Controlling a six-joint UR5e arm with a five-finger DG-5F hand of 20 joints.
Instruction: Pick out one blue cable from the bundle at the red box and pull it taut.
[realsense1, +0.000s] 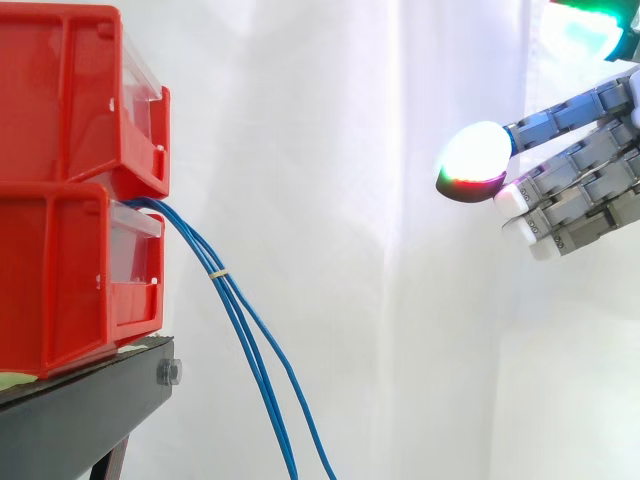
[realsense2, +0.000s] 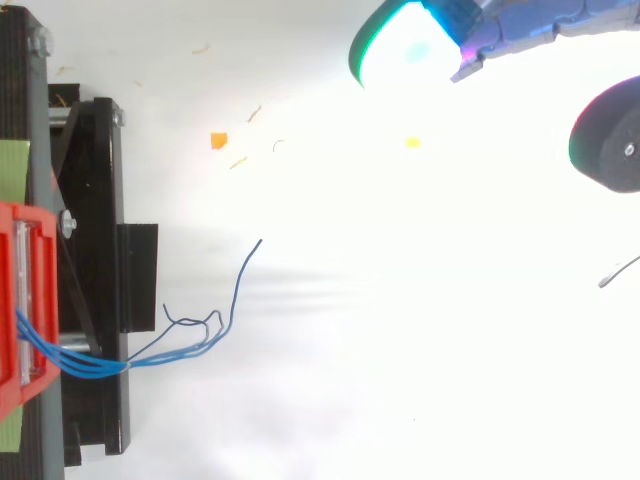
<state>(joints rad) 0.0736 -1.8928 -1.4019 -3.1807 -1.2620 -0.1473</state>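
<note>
Robot hand (realsense1: 585, 160) at 2 o'clock, released and empty, well apart from blue cables (realsense1: 220, 275) hanging from red box (realsense1: 60, 270) at 9 o'clock.

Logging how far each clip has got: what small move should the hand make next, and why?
Probably a move across the gap toward the blue cables. The hand is at the far side with straight fingers and holds nothing, well apart from the cables, which hang slack from the red bins. No cable has been singled out yet.
</note>
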